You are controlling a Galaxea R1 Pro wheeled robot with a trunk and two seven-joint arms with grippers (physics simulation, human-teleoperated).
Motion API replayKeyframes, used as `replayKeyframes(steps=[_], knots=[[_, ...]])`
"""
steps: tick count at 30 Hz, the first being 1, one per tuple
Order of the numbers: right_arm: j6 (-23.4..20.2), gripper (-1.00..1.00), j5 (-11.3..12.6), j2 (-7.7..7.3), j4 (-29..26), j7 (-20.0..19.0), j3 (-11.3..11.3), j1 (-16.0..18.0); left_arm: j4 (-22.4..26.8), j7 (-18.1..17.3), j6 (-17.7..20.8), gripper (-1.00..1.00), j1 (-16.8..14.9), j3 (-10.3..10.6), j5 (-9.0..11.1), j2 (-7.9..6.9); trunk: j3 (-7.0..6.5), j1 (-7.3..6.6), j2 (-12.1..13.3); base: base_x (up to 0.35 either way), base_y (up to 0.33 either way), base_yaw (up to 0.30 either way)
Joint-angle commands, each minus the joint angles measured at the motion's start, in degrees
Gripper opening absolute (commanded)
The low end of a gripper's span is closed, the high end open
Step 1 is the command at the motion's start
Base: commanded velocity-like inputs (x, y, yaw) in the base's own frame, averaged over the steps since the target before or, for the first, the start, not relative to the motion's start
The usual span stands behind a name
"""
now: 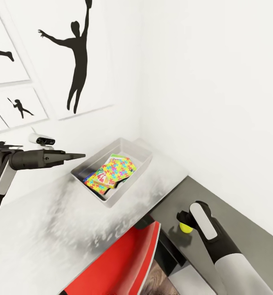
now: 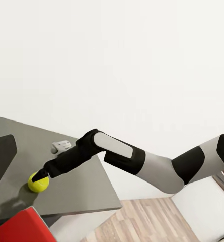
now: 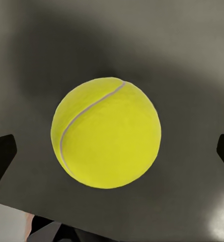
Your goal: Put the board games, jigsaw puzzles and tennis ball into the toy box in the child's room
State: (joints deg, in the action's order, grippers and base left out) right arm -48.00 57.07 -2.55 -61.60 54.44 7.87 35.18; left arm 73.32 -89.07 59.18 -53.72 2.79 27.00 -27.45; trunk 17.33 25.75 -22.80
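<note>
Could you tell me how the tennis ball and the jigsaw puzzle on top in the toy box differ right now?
The ball is round and plain yellow-green; the puzzle is flat and multicoloured. The ball sits on the dark desk section under the right hand; the puzzle lies tilted inside the box.

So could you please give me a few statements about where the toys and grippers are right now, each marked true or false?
1. The tennis ball lies on the dark grey section of the table. True.
2. The toy box holds nothing. False: a jigsaw puzzle lies on top of other flat items inside it.
3. The right gripper is at the tennis ball, its fingers spread to either side in the right wrist view. True.
4. The left gripper holds a board game. False: it holds nothing, its fingers together, beside the toy box.
5. The tennis ball is inside the toy box. False: it is on the table, apart from the box.
</note>
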Motion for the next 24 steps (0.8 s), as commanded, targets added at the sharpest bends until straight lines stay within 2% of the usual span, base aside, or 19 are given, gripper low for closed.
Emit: replayKeyframes(steps=[1, 9, 24], knots=[[-0.17, 1.0, 0.5, -0.07, -0.08, 0.58, 0.16, 0.06, 0.0, -0.23, 0.6, 1.0, -0.07, 0.07, 0.06, -0.07, 0.21, 0.03, -0.12, 0.0, 0.0, 0.0], [2.81, 1.0, 0.5, -0.13, -0.49, 0.52, 0.3, 0.1, 0.07, -0.23, 0.6, 1.0, -0.07, -0.1, 0.07, -0.14, 0.96, 0.03, -0.12, 0.0, 0.0, 0.0], [3.6, 1.0, 0.5, -0.09, -0.37, 0.51, 0.43, 0.13, 0.13, -0.23, 0.59, 1.0, -0.07, 0.12, 0.07, -0.14, 1.35, 0.03, -0.12, 0.0, 0.0, 0.0]])
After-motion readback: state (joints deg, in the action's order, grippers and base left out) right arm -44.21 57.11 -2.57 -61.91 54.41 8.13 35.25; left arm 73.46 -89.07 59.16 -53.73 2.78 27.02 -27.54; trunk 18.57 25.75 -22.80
